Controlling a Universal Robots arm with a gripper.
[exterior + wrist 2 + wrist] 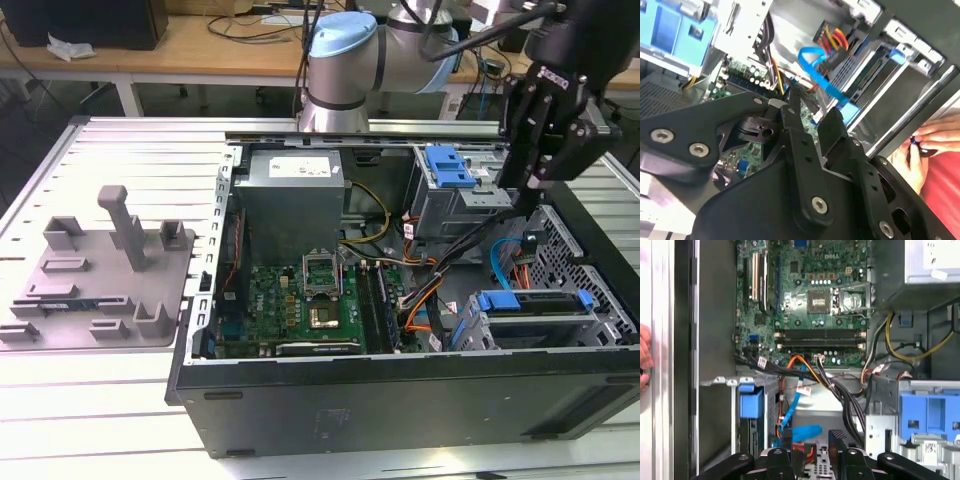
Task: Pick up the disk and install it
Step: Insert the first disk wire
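Exterior view's left side has a grey moulded fixture plate lying flat on the slatted metal desk. Just beside it, toward the middle, stands an open computer case with its side panel off. Inside the case, the big grey power-supply box fills the far corner on the exterior view's left, and the green motherboard lies nearer the camera. Bundled cables run further toward the exterior view's right, and a blue plastic latch tops a metal bay at the far wall.

The black gripper hangs over the case's end on the exterior view's right, fingers pointing down, just beside that blue latch.

In both wrist views the gripper has its two fingers partly open, poised above the cables and a blue ribbon cable.

The disk sits edge-up in the drive cage at the near corner of the case on the exterior view's right. Its blue rail frame is on top and its label cannot be seen.

A person's hand rests at the case's outer edge in the second wrist view.
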